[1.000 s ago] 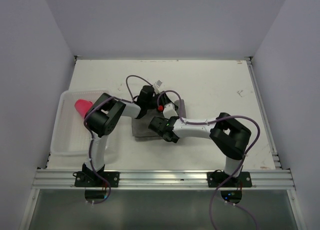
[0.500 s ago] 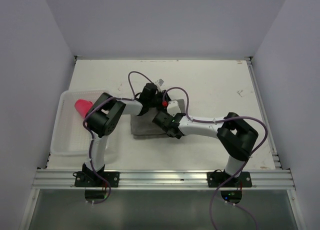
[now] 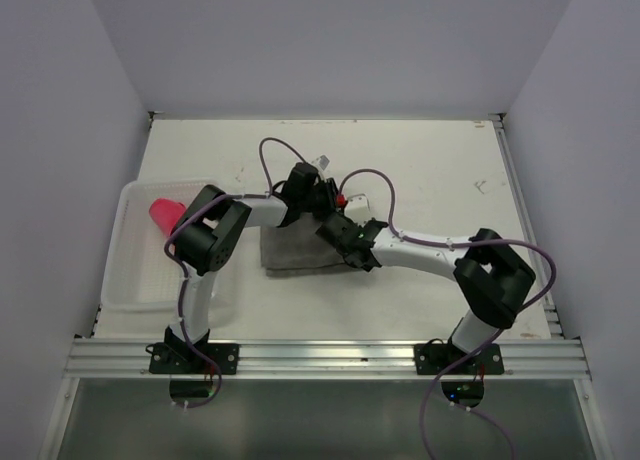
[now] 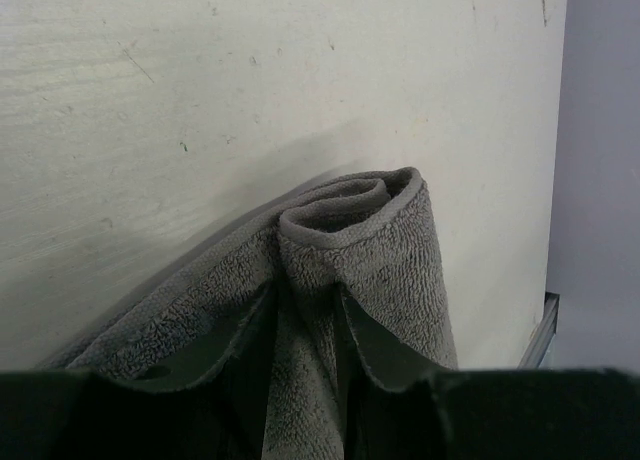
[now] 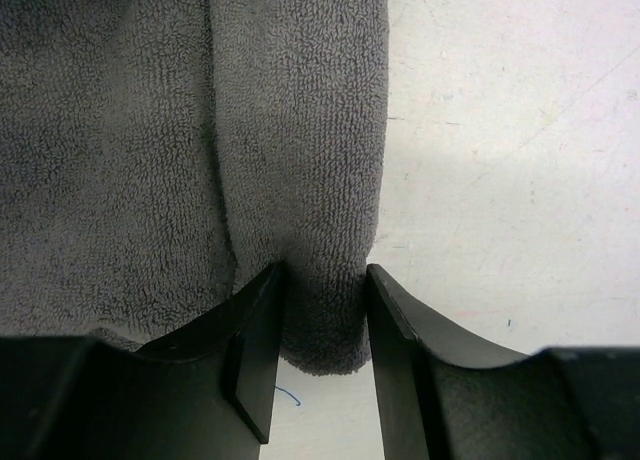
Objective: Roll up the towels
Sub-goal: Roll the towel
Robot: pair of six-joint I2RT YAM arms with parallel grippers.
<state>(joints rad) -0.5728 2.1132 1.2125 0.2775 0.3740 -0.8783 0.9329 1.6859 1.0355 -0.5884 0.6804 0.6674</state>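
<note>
The grey-taupe towel (image 3: 295,250) lies in the middle of the table, its right side turned into a roll. My left gripper (image 3: 318,202) is shut on the far end of the roll (image 4: 345,235). My right gripper (image 3: 345,242) is part open around the near end of the roll (image 5: 310,220). The flat part of the grey towel (image 5: 100,160) spreads to the left of the roll. The pink-red towel (image 3: 164,215) lies rolled in the white basket (image 3: 135,295) at the left.
The white perforated basket stands at the table's left edge. A metal rail (image 3: 330,358) runs along the near edge. Purple cables (image 3: 275,150) loop above both arms. Bare table (image 3: 430,170) lies to the right and far side.
Both grippers have stayed about in place at the towel's rolled edge. The right arm has stretched out and its elbow has swung right. More of the flat part of the towel shows.
</note>
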